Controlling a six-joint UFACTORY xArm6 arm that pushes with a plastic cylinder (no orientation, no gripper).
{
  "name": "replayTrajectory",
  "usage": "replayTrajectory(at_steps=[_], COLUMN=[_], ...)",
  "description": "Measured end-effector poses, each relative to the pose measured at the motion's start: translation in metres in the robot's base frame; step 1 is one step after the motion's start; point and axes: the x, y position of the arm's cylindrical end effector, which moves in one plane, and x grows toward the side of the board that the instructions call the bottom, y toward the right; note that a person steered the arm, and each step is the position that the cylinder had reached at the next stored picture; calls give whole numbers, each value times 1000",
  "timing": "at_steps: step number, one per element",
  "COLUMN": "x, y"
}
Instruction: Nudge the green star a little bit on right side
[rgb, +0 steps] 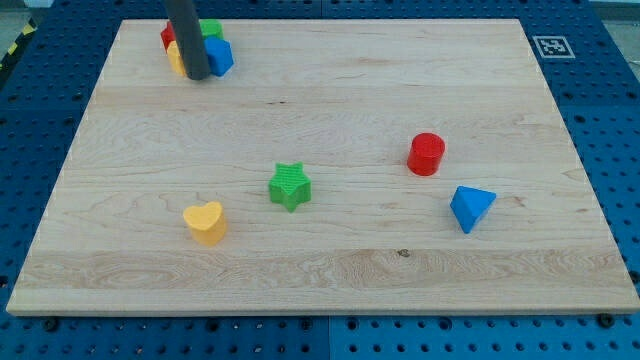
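The green star (290, 186) lies a little left of the board's middle, in its lower half. My tip (196, 75) is at the view's top left, far up and left of the star. It stands right in front of a small cluster of blocks: a blue block (219, 56) to its right, a green block (211, 29) behind, and a red block (168, 36) and a yellow block (176, 58) to its left, all partly hidden by the rod.
A yellow heart (205, 222) lies down-left of the star. A red cylinder (427, 153) and a blue triangular block (471, 207) lie to the star's right. The wooden board (330, 270) rests on a blue pegboard; a marker tag (552, 46) is at its top right.
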Motion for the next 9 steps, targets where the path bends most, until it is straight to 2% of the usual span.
replayTrajectory(at_steps=[1,2,9], x=[36,51,51], y=[0,0,-8])
